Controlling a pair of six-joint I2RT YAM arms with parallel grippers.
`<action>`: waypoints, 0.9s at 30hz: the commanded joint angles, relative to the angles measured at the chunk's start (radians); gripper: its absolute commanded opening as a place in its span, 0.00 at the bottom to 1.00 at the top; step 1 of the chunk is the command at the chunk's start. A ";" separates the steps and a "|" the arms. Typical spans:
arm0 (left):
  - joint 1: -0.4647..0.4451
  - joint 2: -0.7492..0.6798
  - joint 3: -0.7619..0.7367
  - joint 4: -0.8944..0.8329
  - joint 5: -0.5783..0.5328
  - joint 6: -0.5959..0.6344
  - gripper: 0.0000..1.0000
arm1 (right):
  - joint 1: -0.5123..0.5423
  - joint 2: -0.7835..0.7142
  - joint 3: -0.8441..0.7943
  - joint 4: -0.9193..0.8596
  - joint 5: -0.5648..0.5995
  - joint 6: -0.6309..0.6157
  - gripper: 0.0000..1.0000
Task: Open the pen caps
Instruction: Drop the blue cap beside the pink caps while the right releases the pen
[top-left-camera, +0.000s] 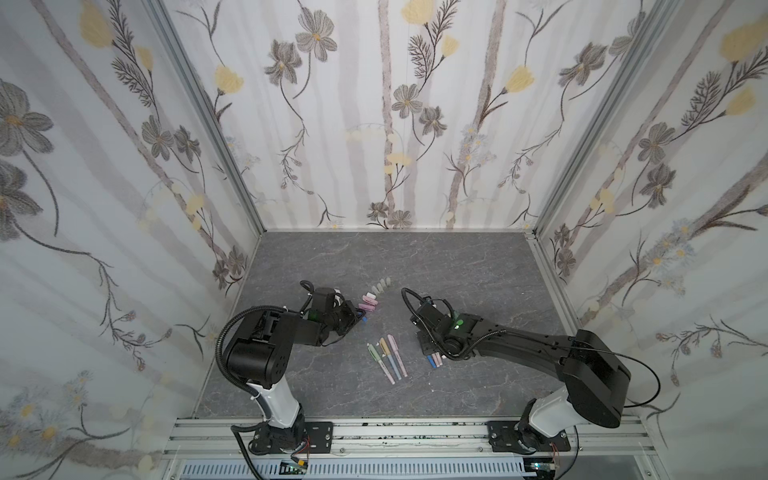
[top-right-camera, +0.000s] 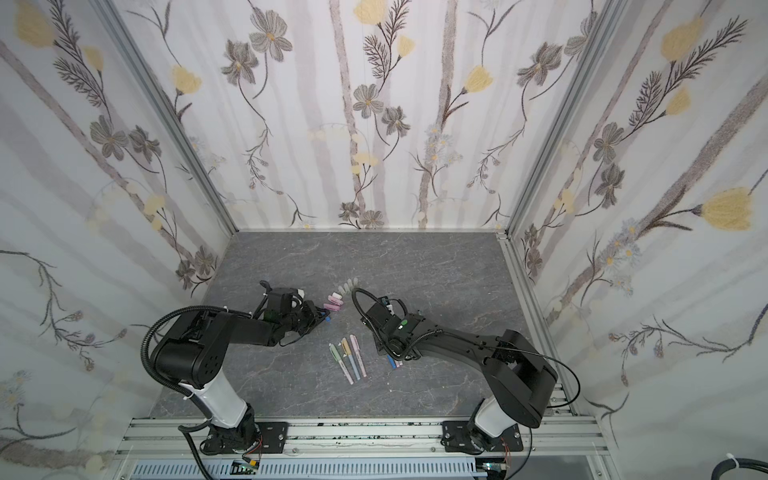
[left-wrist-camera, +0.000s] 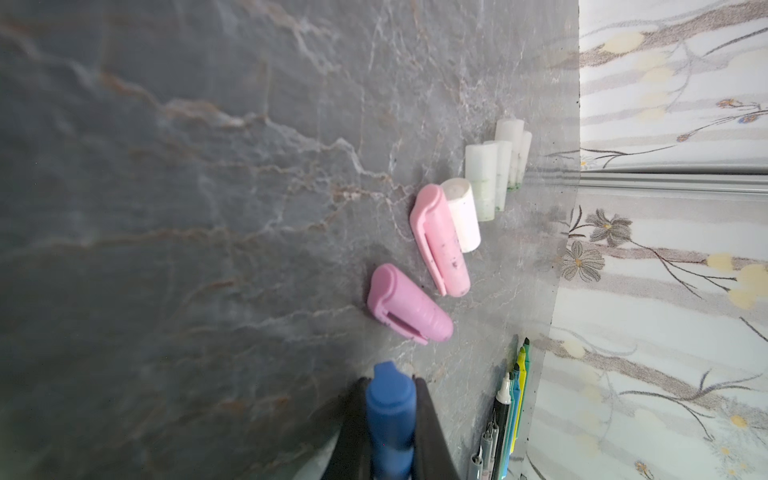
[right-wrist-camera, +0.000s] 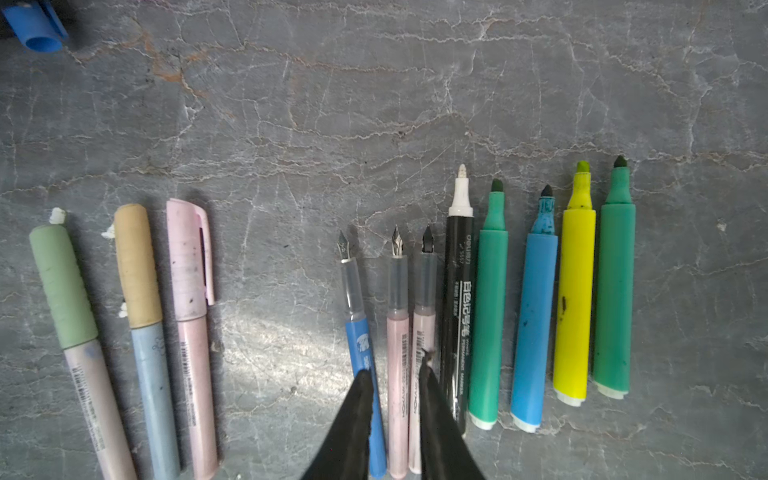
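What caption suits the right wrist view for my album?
Line-up: three capped pens beside eight uncapped pens, right tool reaching among them, blue cap nearby.

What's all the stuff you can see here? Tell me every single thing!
capped pens: three, green, peach and pink caps, side by side mid-table
thin uncapped pens: three, one blue, two pink, beside the thick ones
thick uncapped pens: five, black, teal, blue, yellow, green, in a row
pink caps: two, pink and purplish pink, loose farther back
whitish caps: about five, translucent, by the pink caps
blue cap: one, blue, in the left gripper
table: one, grey marble
walls: three, flowered
left gripper: shut on the blue cap
right gripper: jaws slightly apart over the thin pens
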 joint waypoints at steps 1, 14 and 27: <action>0.001 0.015 0.016 0.007 -0.028 -0.016 0.07 | 0.001 -0.011 -0.006 0.012 0.002 0.007 0.22; 0.000 0.015 0.029 -0.011 -0.032 -0.013 0.25 | 0.009 -0.010 -0.018 0.029 -0.015 0.007 0.22; 0.001 -0.040 0.044 -0.027 -0.010 -0.026 0.29 | 0.022 0.008 -0.007 0.031 -0.026 0.002 0.22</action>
